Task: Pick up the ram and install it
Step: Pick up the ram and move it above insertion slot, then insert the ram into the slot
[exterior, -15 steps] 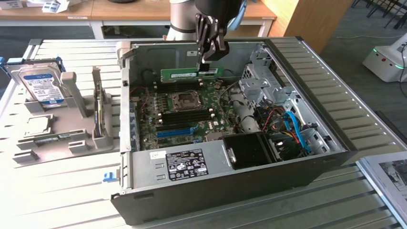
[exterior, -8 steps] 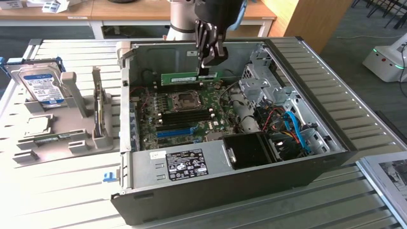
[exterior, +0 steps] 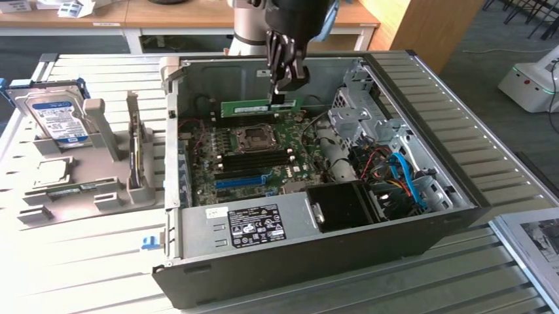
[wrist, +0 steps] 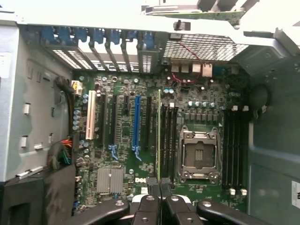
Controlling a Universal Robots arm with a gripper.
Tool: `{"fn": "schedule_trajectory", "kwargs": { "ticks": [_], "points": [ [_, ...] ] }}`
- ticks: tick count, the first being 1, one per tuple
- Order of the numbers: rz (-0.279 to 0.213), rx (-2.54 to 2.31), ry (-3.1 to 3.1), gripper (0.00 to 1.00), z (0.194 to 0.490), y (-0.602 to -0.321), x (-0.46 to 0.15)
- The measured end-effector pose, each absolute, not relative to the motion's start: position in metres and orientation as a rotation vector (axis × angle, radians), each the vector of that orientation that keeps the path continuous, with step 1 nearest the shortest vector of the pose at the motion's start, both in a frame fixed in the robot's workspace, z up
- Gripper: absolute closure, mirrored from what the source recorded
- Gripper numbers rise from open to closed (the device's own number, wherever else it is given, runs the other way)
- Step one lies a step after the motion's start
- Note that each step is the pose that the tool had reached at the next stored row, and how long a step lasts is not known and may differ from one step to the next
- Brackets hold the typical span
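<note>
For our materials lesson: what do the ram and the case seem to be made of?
Ram, held by the gripper above the motherboard: a thin, flat green board with a matte look, probably fibreglass circuit laminate.
Case: the inside is bare grey sheet metal, likely steel, with a dull sheen, folded edges and punched holes. The outer shell is black; whether painted metal or plastic is unclear.

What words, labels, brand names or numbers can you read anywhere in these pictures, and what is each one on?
No text can be read for certain.
The power supply label: print too small to read.
The small white sticker beside it: marks unreadable.
The hard drive label: blurred, unreadable.
The ram: any print too small to read.
The motherboard: white markings too small to read.
</note>
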State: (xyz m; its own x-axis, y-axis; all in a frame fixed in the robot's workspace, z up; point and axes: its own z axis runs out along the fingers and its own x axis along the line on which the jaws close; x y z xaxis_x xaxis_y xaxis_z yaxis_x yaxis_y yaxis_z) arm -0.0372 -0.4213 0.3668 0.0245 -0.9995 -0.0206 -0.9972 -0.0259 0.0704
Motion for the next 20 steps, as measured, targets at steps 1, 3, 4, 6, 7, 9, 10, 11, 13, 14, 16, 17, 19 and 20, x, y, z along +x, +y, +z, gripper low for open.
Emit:
{"fn": "schedule_trajectory", "kwargs": {
  "ticks": [1,3,4,6,7,9,10,11,13,14,16,17,19,20],
  "points": [
    [-0.099,2.222,-2.167,0.89,0.3666,-0.4189,-0.0372],
    [-0.099,2.222,-2.167,0.89,0.366,-0.4151,-0.0372],
    [-0.099,2.222,-2.167,0.89,0.3658,-0.4146,-0.0371],
    [-0.099,2.223,-2.167,0.89,0.3659,-0.4145,-0.0371],
    [-0.099,2.222,-2.167,0.89,0.3659,-0.4145,-0.0372],
    [-0.099,2.222,-2.167,0.89,0.3659,-0.4145,-0.0372],
    [-0.099,2.222,-2.167,0.89,0.3659,-0.4145,-0.0372],
    [-0.099,2.222,-2.167,0.89,0.3659,-0.4145,-0.0372],
    [-0.099,2.222,-2.167,0.89,0.3659,-0.4145,-0.0372],
    [-0.099,2.222,-2.167,0.89,0.3659,-0.4145,-0.0372],
    [-0.099,2.222,-2.167,0.89,0.3659,-0.4145,-0.0372],
    [-0.099,2.222,-2.167,0.89,0.3659,-0.4145,-0.0372],
    [-0.1,2.223,-2.167,0.89,0.3649,-0.4144,-0.0372],
    [-0.1,2.223,-2.167,0.89,0.3636,-0.4145,-0.0372]
  ]
}}
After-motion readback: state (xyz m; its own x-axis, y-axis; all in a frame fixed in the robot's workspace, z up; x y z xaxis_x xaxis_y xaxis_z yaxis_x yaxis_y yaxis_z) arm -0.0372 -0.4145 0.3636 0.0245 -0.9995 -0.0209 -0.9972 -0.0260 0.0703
